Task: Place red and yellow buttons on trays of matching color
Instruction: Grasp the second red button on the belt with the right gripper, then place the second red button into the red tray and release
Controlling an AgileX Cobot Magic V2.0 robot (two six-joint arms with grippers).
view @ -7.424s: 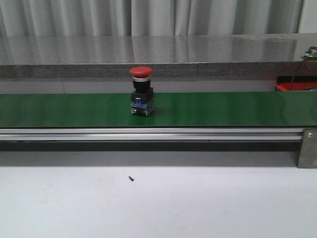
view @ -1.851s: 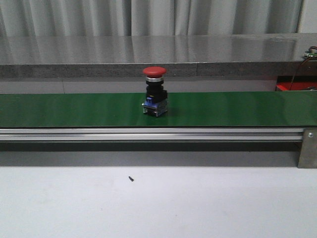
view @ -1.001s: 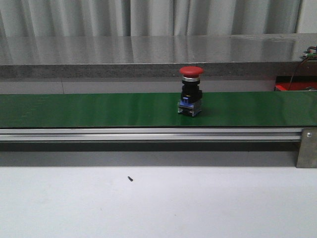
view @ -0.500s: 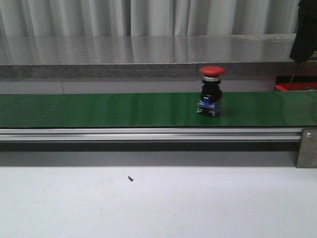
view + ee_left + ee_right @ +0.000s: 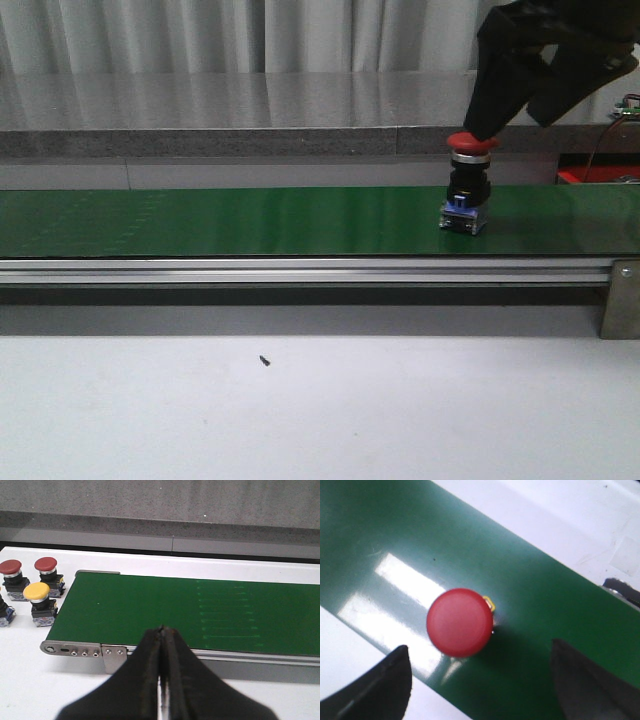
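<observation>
Grey curtain and a polished stone ledge close off the far side of the scene, and below them a green conveyor belt (image 5: 250, 220) runs left to right across a pale table (image 5: 320, 410). Over the right part of that belt the right gripper (image 5: 480, 680) hangs above a red button (image 5: 470, 185), jaws spread wide; in the right wrist view its two dark fingertips (image 5: 385, 685) stand well apart on either side of the red cap and touch nothing. The button stands upright on the belt, long axis vertical, mushroom cap pointing up toward the gripper and blue-and-black base on the green surface.

Step in hand, as I judge it: lining up to pick the red button off the belt. The next move calls for a straight drop so the fingers straddle the body under the cap, then a close and a lift; the cap sits a little off centre between the fingers, so a small correction looks needed first.

Farther out, the left gripper (image 5: 162, 680) has its jaws pressed together, empty, near the left end of the belt. More buttons (image 5: 40, 602) wait on the table beside that end. A red tray shows in part at the right edge, behind the belt
</observation>
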